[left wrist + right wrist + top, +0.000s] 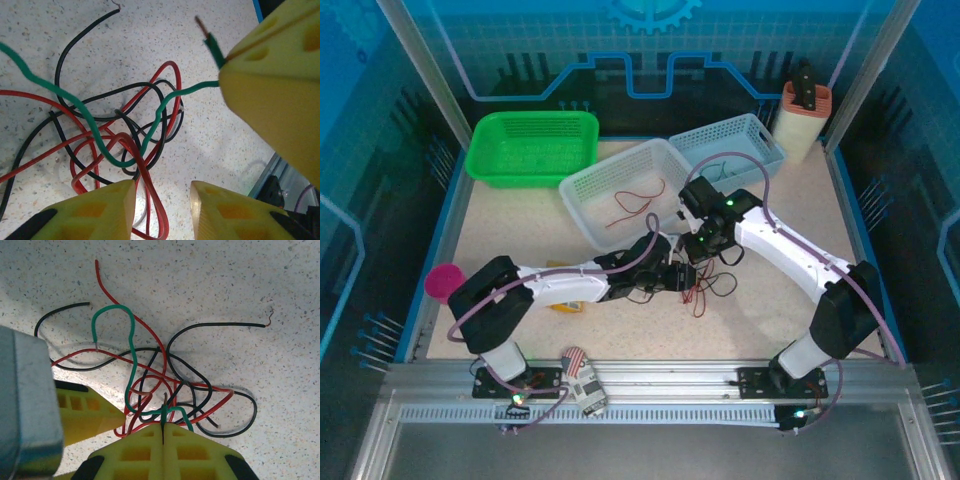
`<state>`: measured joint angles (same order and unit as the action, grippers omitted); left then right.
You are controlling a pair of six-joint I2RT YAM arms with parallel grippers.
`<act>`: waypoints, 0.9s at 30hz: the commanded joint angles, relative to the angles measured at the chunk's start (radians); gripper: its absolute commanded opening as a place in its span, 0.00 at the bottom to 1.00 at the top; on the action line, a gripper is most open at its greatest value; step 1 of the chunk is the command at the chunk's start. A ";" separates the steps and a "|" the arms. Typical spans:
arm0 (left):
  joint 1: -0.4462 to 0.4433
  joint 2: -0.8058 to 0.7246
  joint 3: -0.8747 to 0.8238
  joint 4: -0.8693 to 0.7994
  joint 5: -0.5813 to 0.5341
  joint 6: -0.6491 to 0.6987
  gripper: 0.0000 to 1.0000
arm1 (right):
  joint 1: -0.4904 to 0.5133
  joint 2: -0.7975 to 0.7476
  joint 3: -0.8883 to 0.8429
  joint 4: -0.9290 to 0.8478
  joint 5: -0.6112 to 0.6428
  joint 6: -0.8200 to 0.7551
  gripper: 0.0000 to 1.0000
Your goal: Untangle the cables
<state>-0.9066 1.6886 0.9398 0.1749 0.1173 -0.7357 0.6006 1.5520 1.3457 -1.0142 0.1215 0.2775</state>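
At the far left, a green basket (520, 172) is sitting at the back of the speckled table (520, 230). The left arm is angling in from that side. The left gripper (162, 187) is hovering low over the cables (708, 285), with its yellow jaws standing a narrow way apart and a red cable (147, 185) running through the gap. The cables are lying in a loose knot of red, black and green loops at the middle of the table, just in front of a white basket (575, 185). To the right, the right gripper (163, 429) is pressing its jaws fully together on a green cable (133, 345), whose bare tip is poking out past the fingers. A pale blue basket (772, 152) is sitting behind the right arm.
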 commanded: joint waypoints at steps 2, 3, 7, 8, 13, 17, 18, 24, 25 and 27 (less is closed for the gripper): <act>-0.008 0.026 -0.010 0.041 -0.036 -0.057 0.34 | -0.007 0.003 0.002 0.003 -0.019 0.028 0.00; -0.008 0.031 -0.010 0.045 -0.035 -0.061 0.34 | -0.007 0.003 0.003 0.002 -0.020 0.029 0.00; -0.008 0.058 0.000 0.049 -0.021 -0.071 0.32 | -0.007 0.003 0.007 0.002 -0.019 0.035 0.00; -0.007 0.064 0.003 0.048 -0.017 -0.071 0.31 | -0.007 0.003 0.007 0.003 -0.021 0.035 0.00; -0.006 0.074 0.019 0.027 -0.013 -0.062 0.09 | -0.010 0.002 0.005 -0.006 -0.008 0.024 0.00; -0.002 0.023 -0.009 0.051 -0.009 -0.028 0.00 | -0.019 0.001 -0.012 -0.020 0.008 -0.013 0.00; -0.001 0.008 -0.014 0.049 -0.007 -0.020 0.00 | -0.018 0.002 -0.017 -0.023 0.011 -0.025 0.00; 0.021 -0.046 -0.074 0.109 0.004 -0.049 0.00 | -0.013 -0.003 -0.040 -0.053 -0.007 -0.070 0.00; 0.025 -0.053 -0.085 0.120 0.006 -0.051 0.00 | -0.011 -0.004 -0.042 -0.063 -0.005 -0.074 0.00; 0.038 -0.064 -0.099 0.142 0.017 -0.051 0.00 | -0.011 -0.012 -0.045 -0.082 0.010 -0.075 0.00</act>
<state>-0.8875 1.6573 0.8700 0.2649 0.1127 -0.7849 0.5926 1.5520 1.3140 -1.0401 0.1230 0.2272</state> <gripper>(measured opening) 0.064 0.052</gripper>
